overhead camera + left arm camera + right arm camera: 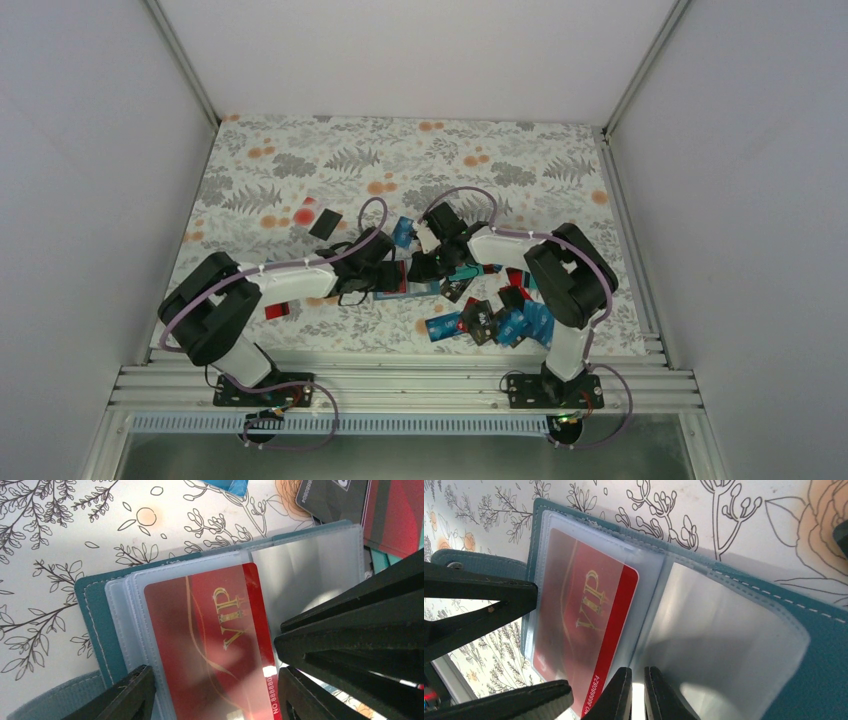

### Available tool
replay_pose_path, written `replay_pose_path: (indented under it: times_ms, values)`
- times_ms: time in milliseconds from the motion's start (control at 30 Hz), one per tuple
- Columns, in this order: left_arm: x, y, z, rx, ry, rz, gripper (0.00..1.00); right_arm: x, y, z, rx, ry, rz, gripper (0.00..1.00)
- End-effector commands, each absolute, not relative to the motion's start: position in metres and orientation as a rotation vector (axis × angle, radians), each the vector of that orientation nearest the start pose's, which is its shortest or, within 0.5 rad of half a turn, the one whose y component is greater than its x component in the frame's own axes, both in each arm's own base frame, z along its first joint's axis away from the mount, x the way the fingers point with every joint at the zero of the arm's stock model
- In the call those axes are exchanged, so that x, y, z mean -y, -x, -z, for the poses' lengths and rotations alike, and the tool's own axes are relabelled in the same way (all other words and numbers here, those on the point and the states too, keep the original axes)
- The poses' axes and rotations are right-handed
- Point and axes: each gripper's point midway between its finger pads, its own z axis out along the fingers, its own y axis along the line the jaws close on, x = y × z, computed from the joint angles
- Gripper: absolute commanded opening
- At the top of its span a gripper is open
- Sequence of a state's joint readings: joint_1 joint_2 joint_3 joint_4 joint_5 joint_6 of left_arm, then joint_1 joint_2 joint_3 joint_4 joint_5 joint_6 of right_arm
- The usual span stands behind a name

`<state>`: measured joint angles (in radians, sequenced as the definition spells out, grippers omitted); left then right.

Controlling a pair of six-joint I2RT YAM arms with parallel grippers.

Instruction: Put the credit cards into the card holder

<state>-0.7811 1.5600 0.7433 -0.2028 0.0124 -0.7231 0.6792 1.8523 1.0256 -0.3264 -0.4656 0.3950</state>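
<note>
Here, the teal-blue, soft folding card holder (92,610) lies open and flat on the floral-patterned table (300,170), about midway along its near edge, between the two arms. A thin red plastic card printed VIP (200,645) sits almost wholly inside one of the frosted clear plastic sleeves (724,630), with one long edge uncovered beside the fold. The left gripper (216,672) has its jaws well apart, one finger on either side of the card, clamping nothing. The right gripper (638,672) has its jaws all but closed at the fold; whether a sleeve leaf is pinched there cannot be told. The card is probably light, stiff and slick, best nudged by its bare edge. The holder is probably limp and apt to slide, so it should be pinned at the fold or cover. Only the top view shows the heap of loose blue, black and red cards (500,318) toward the near right corner, though there the arms largely hide the holder. Only the wrist views show the pocket and how far the card is seated
</note>
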Motion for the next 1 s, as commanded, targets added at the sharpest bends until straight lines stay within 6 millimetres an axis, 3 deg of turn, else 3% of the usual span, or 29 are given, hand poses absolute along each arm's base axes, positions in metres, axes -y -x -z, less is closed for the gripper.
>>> replay_pose_path:
  times_ms: [0, 300, 500, 967]
  values:
    - [0.256, -0.254, -0.028, -2.714, -0.064, 0.539, 0.63, -0.303, -0.257, -0.008, -2.856, 0.554, -0.885, 0.09]
    - [0.273, -0.255, -0.037, -2.682, -0.082, 0.673, 0.64, -0.303, -0.256, -0.004, -2.864, 0.556, -0.893, 0.08]
    - [0.281, -0.257, -0.056, -2.635, -0.079, 0.750, 0.64, -0.300, -0.253, 0.004, -2.883, 0.549, -0.878, 0.07]
    - [0.270, -0.263, -0.063, -2.678, -0.078, 0.586, 0.56, -0.300, -0.256, 0.002, -2.878, 0.555, -0.863, 0.06]
